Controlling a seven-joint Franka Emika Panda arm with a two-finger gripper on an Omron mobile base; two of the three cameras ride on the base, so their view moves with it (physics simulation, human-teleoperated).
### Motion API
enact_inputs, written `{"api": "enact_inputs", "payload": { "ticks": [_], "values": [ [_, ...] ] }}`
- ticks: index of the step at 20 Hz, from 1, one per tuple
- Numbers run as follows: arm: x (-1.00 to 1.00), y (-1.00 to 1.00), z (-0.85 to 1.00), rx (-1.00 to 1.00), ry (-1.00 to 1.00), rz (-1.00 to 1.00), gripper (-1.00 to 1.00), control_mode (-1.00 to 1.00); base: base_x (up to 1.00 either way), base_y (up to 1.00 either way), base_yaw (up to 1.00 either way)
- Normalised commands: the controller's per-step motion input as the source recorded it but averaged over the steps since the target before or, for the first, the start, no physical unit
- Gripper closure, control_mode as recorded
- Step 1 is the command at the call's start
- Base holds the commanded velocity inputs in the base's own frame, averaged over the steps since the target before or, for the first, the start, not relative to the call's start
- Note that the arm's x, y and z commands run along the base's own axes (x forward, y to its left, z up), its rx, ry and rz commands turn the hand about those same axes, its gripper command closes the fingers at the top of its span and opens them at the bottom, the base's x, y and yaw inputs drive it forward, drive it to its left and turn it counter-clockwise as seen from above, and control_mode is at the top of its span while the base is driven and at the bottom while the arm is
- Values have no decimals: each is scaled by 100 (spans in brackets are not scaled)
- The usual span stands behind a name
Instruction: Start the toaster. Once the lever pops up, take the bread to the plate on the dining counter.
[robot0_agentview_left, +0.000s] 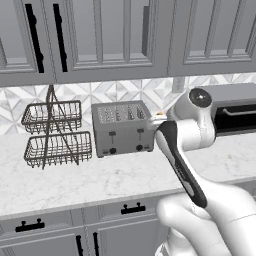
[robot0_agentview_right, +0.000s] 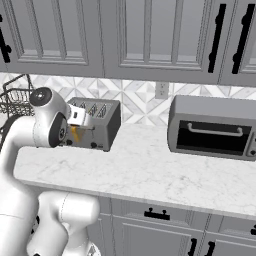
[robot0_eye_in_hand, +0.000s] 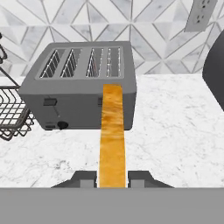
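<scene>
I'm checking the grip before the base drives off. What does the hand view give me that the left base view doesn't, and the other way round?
Hand view alone: the bread seen edge-on, clamped between the gripper's two fingertips and lifted in front of the toaster, all four slots looking empty.

Left base view alone: the whole two-tier wire basket rack, the upper cabinets, the drawer fronts below the worktop and the arm's elbow.

Both: the toaster, the marble worktop, the tiled backsplash and part of the dark oven-like appliance.
</scene>
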Motion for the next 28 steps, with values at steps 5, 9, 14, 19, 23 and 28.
{"api": "enact_inputs", "payload": {
  "ticks": [5, 9, 14, 19, 23, 28],
  "values": [
    [-3, -9, 0, 0, 0, 0, 100, -100, 0, 0, 0],
    [0, -22, -2, 0, 0, -2, 100, -100, 0, 0, 0],
    [0, 0, 0, 0, 0, 0, 100, -100, 0, 0, 0],
    [0, 0, 0, 0, 0, 0, 100, -100, 0, 0, 0],
    [0, -1, 0, 0, 0, 0, 100, -100, 0, 0, 0],
    [0, 0, 0, 0, 0, 0, 100, 100, -35, -12, -30]
  ]
}}
